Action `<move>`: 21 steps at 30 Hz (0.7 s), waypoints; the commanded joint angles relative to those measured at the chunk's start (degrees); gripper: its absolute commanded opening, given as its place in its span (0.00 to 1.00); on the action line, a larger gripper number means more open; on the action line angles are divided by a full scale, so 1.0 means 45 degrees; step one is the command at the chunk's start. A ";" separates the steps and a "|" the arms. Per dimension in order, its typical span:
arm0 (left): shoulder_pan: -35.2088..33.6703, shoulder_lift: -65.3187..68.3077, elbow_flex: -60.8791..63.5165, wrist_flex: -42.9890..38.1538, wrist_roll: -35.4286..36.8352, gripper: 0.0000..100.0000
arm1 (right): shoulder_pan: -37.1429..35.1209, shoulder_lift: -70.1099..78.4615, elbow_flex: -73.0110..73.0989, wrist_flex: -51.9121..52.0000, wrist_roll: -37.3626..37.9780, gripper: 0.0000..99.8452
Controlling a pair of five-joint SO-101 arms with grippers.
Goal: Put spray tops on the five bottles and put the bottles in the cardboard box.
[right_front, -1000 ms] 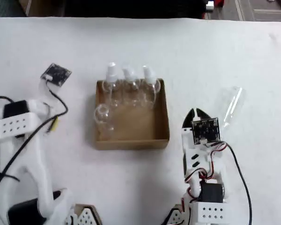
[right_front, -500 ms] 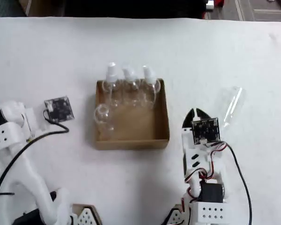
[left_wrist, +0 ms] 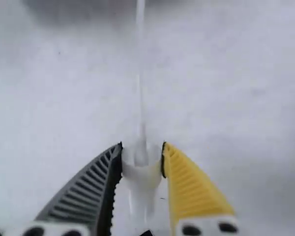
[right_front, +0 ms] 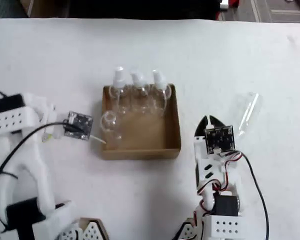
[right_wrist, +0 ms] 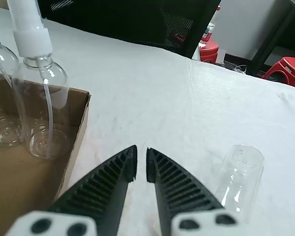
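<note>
1. Left gripper [left_wrist: 141, 147]: clamped on a white spray top [left_wrist: 140, 172], one finger on each side of it; held over the bench [right_front: 215, 55] just beside the left wall of the cardboard box [right_front: 140, 152].
2. Dip tube [right_front: 96, 140]: runs straight out from the spray top, away from the left gripper, long axis aimed at the box's left wall; tip close to that wall (whether touching, cannot tell).
3. Uncapped bottle [right_front: 110, 123]: upright inside the box against the left wall, mouth open upward, just past the tube tip. Left arm far nearer to it than the right.
4. Judged requirement for the coming move: tube lying well off the bottle's upright axis, so to be swung toward vertical and brought over the mouth before lowering.
5. Three capped bottles [right_front: 138, 90]: upright in a row along the box's far wall.
6. Fifth bottle [right_wrist: 238, 177]: lying on its side on the bench to the right of the box, no top fitted, long axis running toward the far right corner.
7. Right gripper [right_wrist: 137, 164]: fingers drawn together with a thin slit between, nothing held; parked between the box's right wall and the fifth bottle, near to it but apart.
</note>
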 commanded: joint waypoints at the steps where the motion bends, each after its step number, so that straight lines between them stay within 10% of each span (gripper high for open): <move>1: 0.0459 0.0967 -0.1915 0.0860 -0.0195 0.02 | -0.0107 -0.0088 0.0098 -0.0049 0.0176 0.02; 8: 0.0107 0.1651 -0.2774 0.0977 0.1465 0.26 | -0.0107 -0.0088 0.0098 -0.0049 0.0176 0.02; 21: -0.1905 -0.0186 -0.3321 0.2247 0.2129 0.26 | -0.0107 -0.0088 0.0098 -0.0049 0.0176 0.02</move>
